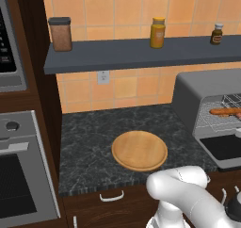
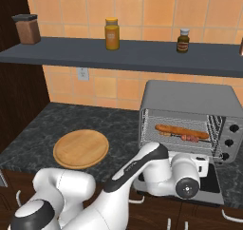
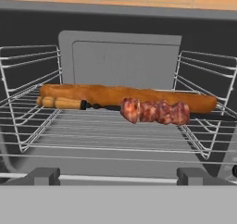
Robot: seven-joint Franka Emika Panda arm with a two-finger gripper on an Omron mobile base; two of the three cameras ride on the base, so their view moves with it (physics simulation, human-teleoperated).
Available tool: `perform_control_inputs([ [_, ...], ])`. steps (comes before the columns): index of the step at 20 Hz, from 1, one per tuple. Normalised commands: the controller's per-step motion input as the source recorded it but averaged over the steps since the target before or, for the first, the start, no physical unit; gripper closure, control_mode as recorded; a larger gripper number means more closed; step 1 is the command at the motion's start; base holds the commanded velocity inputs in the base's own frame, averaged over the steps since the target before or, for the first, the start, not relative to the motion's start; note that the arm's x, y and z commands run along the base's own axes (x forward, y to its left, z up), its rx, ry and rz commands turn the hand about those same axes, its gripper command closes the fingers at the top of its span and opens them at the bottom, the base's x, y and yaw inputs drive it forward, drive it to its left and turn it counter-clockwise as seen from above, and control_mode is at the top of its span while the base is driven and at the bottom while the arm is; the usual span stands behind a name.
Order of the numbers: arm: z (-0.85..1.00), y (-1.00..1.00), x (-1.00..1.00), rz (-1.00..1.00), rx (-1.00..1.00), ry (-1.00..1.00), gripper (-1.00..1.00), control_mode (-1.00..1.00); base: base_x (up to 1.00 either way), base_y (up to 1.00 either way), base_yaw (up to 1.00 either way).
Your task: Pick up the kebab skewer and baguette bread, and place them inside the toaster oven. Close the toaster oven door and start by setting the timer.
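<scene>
Claw [image 3: 118, 176] was spread wide, empty, facing the toaster oven [image 2: 190, 100]. Baguette [image 3: 125, 95] and skewer [image 3: 155, 111] lay on the rack [image 3: 106, 130] inside. Door [image 2: 211, 181] hung open; lifting it carelessly could slip off the handle or jolt the food.

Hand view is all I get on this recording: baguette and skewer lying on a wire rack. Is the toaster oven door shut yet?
Observer: No. In the right base view the toaster oven door hangs open, folded down in front of the toaster oven.
Operator: Anything left on the counter to load?
Observer: A round wooden board lies bare on the counter; the baguette bread and kebab skewer are both on the rack.
Operator: Where are the timer controls?
Observer: Three round knobs run down the oven's right front panel, beside the opening.
</scene>
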Motion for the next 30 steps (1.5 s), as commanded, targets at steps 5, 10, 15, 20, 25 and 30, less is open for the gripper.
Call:
perform_control_inputs([
  [5,0.00,0.00,0.11,0.00,0.00,0.00,-1.00,-1.00,0.00,0.00,0.00],
  [10,0.00,0.00,0.16,0.00,0.00,0.00,-1.00,-1.00,0.00,0.00,0.00],
  [15,0.00,0.00,0.21,0.00,0.00,0.00,-1.00,-1.00,0.00,0.00,0.00],
  [20,0.00,0.00,0.23,0.00,0.00,0.00,-1.00,-1.00,0.00,0.00,0.00],
  [25,0.00,0.00,0.25,0.00,0.00,0.00,-1.00,-1.00,0.00,0.00,0.00],
  [30,0.00,0.00,0.24,0.00,0.00,0.00,-1.00,-1.00,0.00,0.00,0.00],
])
